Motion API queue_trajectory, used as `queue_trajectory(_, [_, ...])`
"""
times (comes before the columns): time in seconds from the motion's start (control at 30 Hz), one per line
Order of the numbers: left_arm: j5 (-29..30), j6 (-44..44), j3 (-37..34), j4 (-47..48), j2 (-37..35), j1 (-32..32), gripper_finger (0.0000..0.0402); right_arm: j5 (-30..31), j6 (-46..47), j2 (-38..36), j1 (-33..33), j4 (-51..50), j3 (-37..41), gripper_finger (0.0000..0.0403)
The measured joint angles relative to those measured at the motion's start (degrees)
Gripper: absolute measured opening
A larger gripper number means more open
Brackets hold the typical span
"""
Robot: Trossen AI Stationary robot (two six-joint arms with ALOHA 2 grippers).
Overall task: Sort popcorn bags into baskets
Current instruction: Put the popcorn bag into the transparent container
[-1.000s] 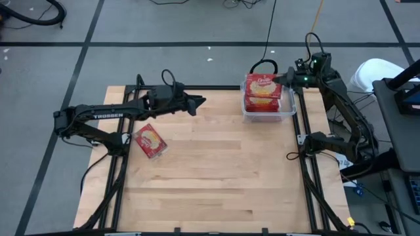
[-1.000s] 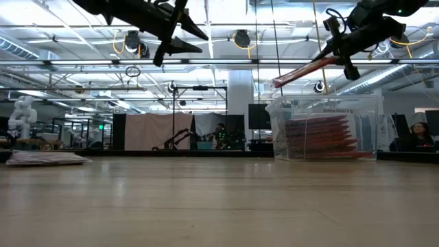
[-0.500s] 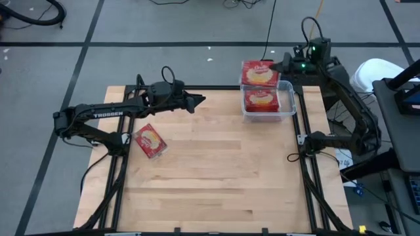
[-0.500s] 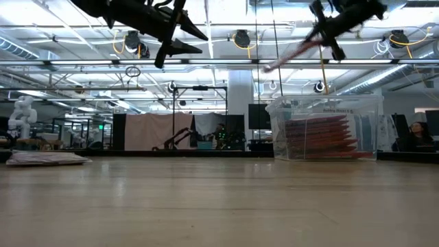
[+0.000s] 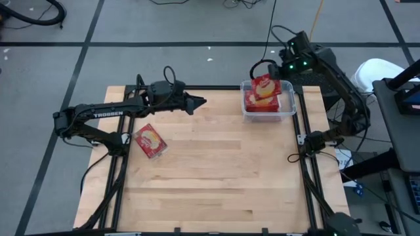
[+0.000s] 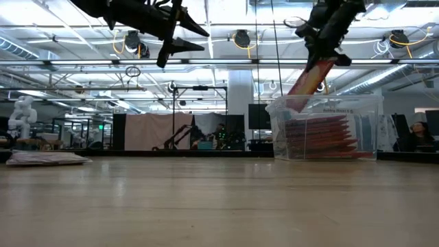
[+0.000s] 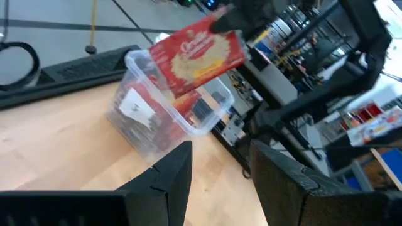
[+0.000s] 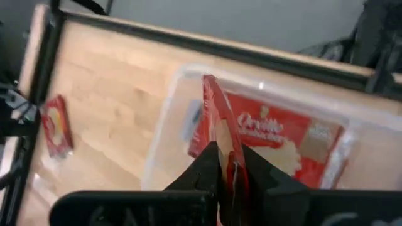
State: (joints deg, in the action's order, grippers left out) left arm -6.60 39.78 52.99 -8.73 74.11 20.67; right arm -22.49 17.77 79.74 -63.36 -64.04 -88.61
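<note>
Clear plastic tub (image 5: pixel 289 113) holds stacked red packets. Right gripper (image 5: pixel 274 77), jaws pinching another flat red popcorn packet (image 5: pixel 265 90), hangs above it. One packet (image 5: pixel 149 140) remains on the counter away from the tub; left gripper (image 5: pixel 199 102), jaws spread, empty.

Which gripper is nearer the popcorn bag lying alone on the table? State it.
Left. The left gripper hovers open above the table, just beyond the lone popcorn bag. The right gripper is across the table over the clear tub, shut on another popcorn bag.
</note>
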Motion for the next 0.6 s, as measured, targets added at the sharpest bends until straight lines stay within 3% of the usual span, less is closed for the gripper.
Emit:
queue_trajectory(0.4, [-0.7, -0.9, 0.0, 0.0, 0.0, -1.7, 0.0161, -3.1, 3.0, 2.7, -0.8, 3.8, 3.9, 0.0017])
queue_trajectory(0.6, [-0.7, -1.1, 0.0, 0.0, 0.0, -1.7, 0.0161, -0.8, 4.9, 2.7, -0.8, 4.7, 7.4, 0.0037])
